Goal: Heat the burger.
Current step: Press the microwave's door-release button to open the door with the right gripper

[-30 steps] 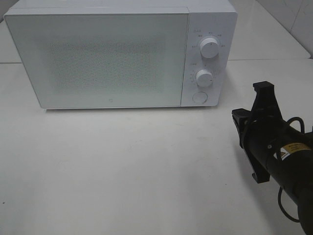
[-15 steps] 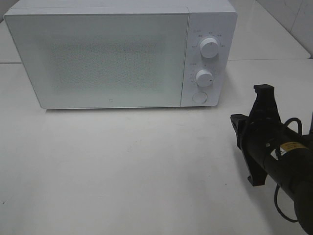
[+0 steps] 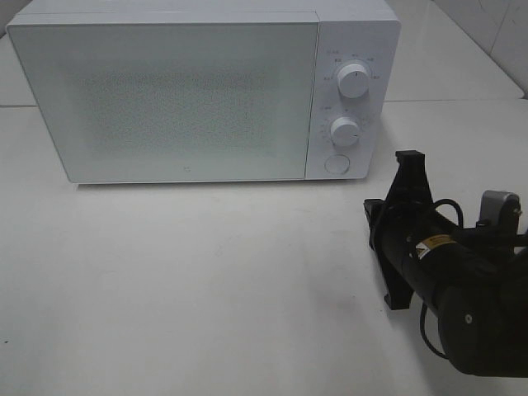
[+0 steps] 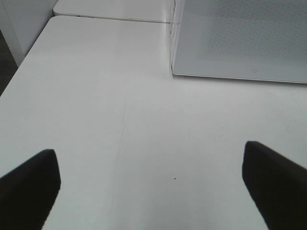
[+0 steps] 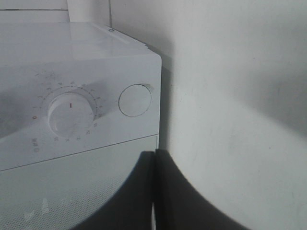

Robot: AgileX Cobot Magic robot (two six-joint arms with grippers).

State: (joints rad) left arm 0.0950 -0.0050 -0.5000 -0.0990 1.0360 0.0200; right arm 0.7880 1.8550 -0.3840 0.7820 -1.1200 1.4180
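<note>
The burger is out of view. The white microwave (image 3: 206, 91) stands at the back of the table with its door shut; nothing shows through the door. My right gripper (image 3: 371, 216) is over the table in front of the control panel, turned on its side. In the right wrist view its dark fingers (image 5: 144, 196) are pressed together with nothing between them, pointing at the lower knob (image 5: 72, 114) and the round button (image 5: 135, 100). My left gripper (image 4: 153, 191) is open over bare table, its fingertips (image 4: 29, 187) wide apart, left of the microwave's front corner (image 4: 172, 72).
The control panel has an upper knob (image 3: 353, 81), a lower knob (image 3: 345, 131) and a round button (image 3: 336, 164). The white table (image 3: 206, 272) spreads in front of the microwave. Its left edge (image 4: 21, 67) drops to a dark floor. A tiled wall (image 3: 495, 33) rises at the back right.
My right arm has moved left, bringing more of its wrist into view. The microwave has not changed.
</note>
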